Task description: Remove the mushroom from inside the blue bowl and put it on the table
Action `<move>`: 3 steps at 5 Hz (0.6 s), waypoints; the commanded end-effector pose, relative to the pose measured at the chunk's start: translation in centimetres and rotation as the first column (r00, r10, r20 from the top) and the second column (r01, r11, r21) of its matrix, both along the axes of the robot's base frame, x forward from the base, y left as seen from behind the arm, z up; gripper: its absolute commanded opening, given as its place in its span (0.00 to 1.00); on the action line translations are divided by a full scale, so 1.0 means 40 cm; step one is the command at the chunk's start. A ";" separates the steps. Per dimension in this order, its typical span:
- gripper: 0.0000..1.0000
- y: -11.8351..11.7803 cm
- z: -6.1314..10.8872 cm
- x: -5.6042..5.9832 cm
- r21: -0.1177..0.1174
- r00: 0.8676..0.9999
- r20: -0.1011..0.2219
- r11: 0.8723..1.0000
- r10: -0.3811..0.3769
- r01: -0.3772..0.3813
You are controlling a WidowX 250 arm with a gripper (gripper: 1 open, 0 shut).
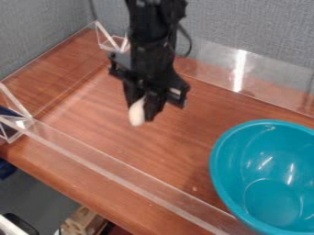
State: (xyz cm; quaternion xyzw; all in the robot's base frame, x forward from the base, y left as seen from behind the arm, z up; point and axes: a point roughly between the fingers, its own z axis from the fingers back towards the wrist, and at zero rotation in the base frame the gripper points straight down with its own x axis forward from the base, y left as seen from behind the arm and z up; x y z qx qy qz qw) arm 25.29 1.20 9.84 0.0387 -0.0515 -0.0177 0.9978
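My gripper hangs pointing down over the middle of the table, shut on the mushroom. Only the mushroom's cream-white stem shows below the black fingers; its cap is hidden between them. The mushroom hangs a little above the wood and does not touch it. The blue bowl stands at the lower right, with nothing in it, well to the right of the gripper.
Low clear acrylic walls edge the tabletop along the front, left and back. A grey panel stands behind the back wall. The arm's black body rises to the top of the view.
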 end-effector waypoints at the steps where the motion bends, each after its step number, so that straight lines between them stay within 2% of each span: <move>1: 0.00 0.008 -0.029 -0.011 -0.006 1.000 0.008 1.000 0.008 -0.008; 3: 0.00 -0.001 -0.131 -0.034 -0.017 0.999 -0.047 1.000 -0.011 0.010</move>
